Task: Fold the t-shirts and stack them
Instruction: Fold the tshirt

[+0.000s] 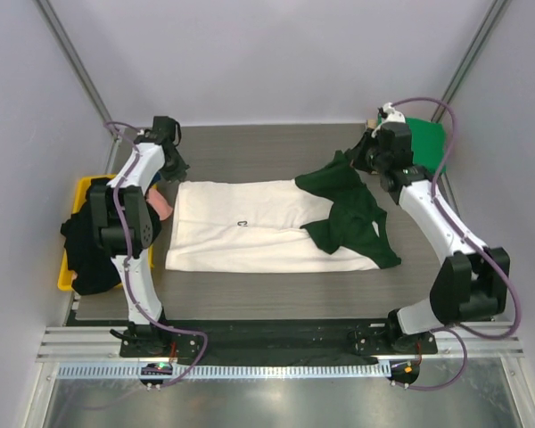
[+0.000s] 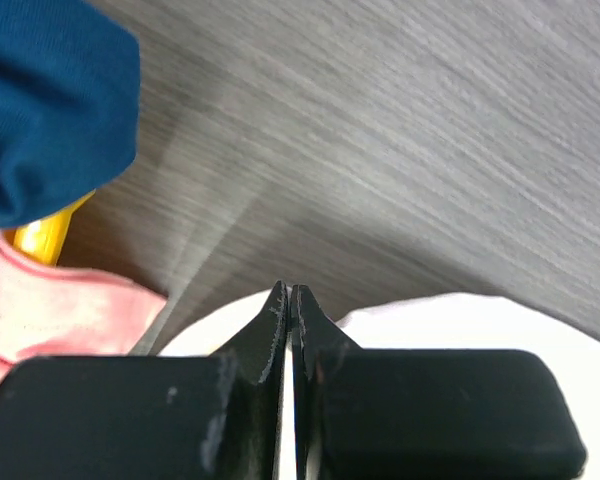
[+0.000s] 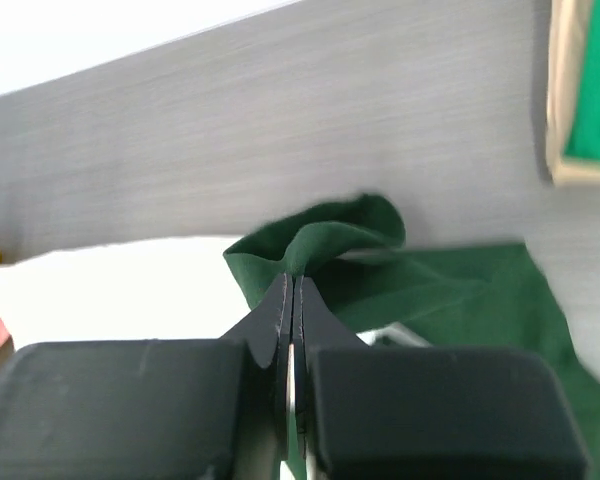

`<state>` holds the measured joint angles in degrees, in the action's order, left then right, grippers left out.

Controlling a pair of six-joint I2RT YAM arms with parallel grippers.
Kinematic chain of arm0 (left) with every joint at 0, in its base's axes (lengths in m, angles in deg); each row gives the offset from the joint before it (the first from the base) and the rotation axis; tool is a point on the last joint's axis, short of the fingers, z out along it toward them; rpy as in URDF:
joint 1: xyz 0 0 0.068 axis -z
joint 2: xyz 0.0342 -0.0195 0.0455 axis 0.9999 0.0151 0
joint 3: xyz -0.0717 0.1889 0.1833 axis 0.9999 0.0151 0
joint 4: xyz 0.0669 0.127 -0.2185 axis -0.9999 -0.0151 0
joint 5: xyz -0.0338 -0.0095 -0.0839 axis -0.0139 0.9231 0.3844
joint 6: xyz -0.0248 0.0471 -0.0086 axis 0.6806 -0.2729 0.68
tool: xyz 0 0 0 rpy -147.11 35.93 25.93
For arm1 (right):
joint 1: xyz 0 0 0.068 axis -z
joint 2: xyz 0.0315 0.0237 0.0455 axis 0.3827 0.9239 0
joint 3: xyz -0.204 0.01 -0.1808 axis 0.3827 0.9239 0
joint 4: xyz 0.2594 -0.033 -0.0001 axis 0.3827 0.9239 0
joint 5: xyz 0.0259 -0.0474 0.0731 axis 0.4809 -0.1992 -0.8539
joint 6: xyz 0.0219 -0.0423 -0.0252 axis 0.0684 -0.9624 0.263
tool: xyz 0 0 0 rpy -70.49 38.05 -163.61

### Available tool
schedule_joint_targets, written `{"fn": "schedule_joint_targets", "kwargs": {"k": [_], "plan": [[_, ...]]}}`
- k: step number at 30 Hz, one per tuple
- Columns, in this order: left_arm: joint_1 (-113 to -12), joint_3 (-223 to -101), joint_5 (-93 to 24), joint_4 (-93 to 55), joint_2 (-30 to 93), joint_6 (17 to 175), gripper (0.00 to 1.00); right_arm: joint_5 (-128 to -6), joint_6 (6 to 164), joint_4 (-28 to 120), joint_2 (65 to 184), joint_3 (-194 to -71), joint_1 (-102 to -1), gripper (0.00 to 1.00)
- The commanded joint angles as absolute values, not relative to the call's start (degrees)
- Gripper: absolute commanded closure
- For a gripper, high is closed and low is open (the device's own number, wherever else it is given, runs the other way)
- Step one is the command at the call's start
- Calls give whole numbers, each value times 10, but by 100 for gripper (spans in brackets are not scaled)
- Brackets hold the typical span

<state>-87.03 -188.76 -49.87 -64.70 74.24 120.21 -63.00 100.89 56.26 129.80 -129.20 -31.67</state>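
The cream t-shirt (image 1: 250, 227) lies flat across the middle of the table, with its dark green sleeves and collar (image 1: 348, 209) bunched at its right end. My left gripper (image 1: 176, 174) is at the shirt's far left corner. In the left wrist view it (image 2: 290, 292) is shut, with cream cloth (image 2: 460, 320) at its tips. My right gripper (image 1: 358, 160) is at the far right corner. In the right wrist view it (image 3: 292, 280) is shut on a raised fold of dark green sleeve (image 3: 330, 240), beside the cream body (image 3: 110, 290).
A yellow tray (image 1: 65, 272) at the left edge holds a black tee (image 1: 89, 250), a blue one (image 2: 50, 100) and a pink one (image 2: 60, 310). A tan board (image 3: 558, 100) at the back right carries a bright green tee (image 1: 425, 138).
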Motion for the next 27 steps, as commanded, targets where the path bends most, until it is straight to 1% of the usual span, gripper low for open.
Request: {"fn": "schedule_joint_targets", "kwargs": {"k": [1, 5, 14, 21, 27], "plan": [[-873, -1864, -493, -625, 712, 1189, 100, -619, 1015, 553, 1216, -1222, -319, 99], [-875, -1844, -492, -617, 705, 1183, 100, -609, 1013, 563, 1125, -1136, -319, 99], [-883, -1787, -499, -598, 665, 1182, 100, -542, 1030, 623, 956, -1024, -320, 99], [-883, -1758, -498, -593, 640, 1174, 100, -490, 1065, 666, 861, -955, -320, 99], [-883, -1729, -511, -589, 611, 1165, 100, -454, 1085, 701, 816, -919, -318, 99]]}}
